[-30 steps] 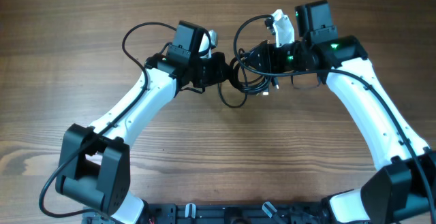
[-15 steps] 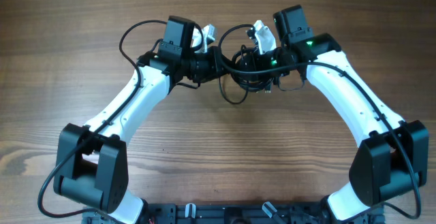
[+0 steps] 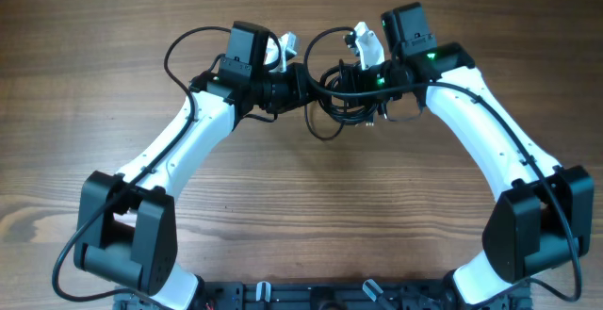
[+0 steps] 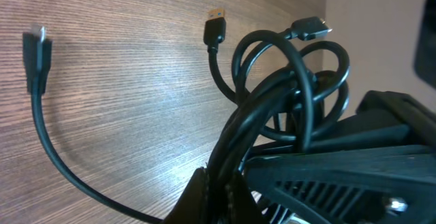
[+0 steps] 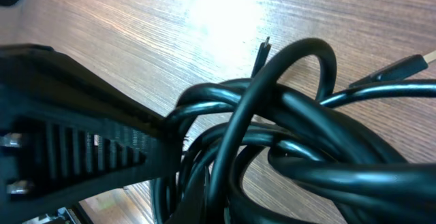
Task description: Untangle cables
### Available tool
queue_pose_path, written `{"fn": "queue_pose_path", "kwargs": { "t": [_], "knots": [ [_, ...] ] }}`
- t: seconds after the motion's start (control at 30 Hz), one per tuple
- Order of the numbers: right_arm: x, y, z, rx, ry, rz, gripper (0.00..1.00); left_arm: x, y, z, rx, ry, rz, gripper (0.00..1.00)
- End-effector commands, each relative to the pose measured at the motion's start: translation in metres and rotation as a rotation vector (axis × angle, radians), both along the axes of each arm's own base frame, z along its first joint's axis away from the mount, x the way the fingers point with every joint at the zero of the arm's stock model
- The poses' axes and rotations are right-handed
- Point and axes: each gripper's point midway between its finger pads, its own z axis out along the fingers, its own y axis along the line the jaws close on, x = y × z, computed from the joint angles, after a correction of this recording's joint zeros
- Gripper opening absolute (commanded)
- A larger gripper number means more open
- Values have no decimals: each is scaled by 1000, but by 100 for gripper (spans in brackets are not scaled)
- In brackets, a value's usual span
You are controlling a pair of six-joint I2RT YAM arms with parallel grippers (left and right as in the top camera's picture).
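1. Shows bare wooden counter (image 3: 85, 84) at far left of the overhead view, then the left arm (image 3: 188, 140) reaching in toward the middle.
2. Finds the left pincer (image 3: 303, 86) clamped shut on the cables (image 3: 330, 103), exactly as a second ago. Grips several black strands low in the left wrist view, with coils rising above the hold.
3. Places the cables as a single black knot held between the two pincers, over the far middle of the counter, with one loop (image 3: 325, 133) drooping toward the near side. Can tell that the knot clears the wood.
4. Picks out loose ends in the left wrist view: a dark plug (image 4: 35, 50) on a long free tail at left, a gold-tipped plug (image 4: 214, 30) in the middle, and a third plug (image 4: 310, 26) at the top of the coil.
5. Marks the change on the right side: the right pincer (image 3: 341, 82), part open and further out a second ago, now drawn in and closed on the knot. Presses a ribbed finger (image 5: 82, 149) against thick crossing strands in the right wrist view.
6. Means, by judgement, a hold on both sides, set for drawing the knot apart. Leaves every strand still crossed and none freed. Risks cinching the tangle tighter with a straight pull.
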Motion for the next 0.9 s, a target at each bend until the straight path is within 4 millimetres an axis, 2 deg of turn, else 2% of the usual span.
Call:
{"fn": "queue_pose_path", "kwargs": {
  "t": [0.0,0.1,0.2,0.23,0.3,0.33,0.37,0.43,0.53,0.73,0.8,0.87],
  "knots": [
    [7,12,37,98,-48,32,4,4,6,-1,44,-9,38,4],
    [7,15,64,143,-79,12,4,4,15,-11,103,11,74,4],
    [1,14,100,210,-146,23,4,0,28,-25,184,42,107,4],
    [0,9,121,244,-176,-2,4,-2,34,-30,228,40,104,4],
    [-1,1,138,265,-210,-29,4,-3,40,-36,271,39,105,4],
    [-2,-6,151,279,-234,-54,4,-4,45,-39,300,47,120,4],
    [-4,-22,174,304,-279,-98,4,-5,57,-47,369,56,151,4],
    [-12,-33,195,343,-321,-99,4,-4,68,-52,434,48,168,4],
    [-28,-44,222,434,-322,-99,4,-2,78,-55,489,35,192,4],
    [-51,-54,256,665,-214,-15,4,1,91,-59,556,25,229,4],
    [-61,-64,279,773,-178,45,4,0,99,-63,600,32,244,4],
    [-64,-73,293,815,-174,73,4,-1,104,-66,631,37,254,4]
  ]
}}
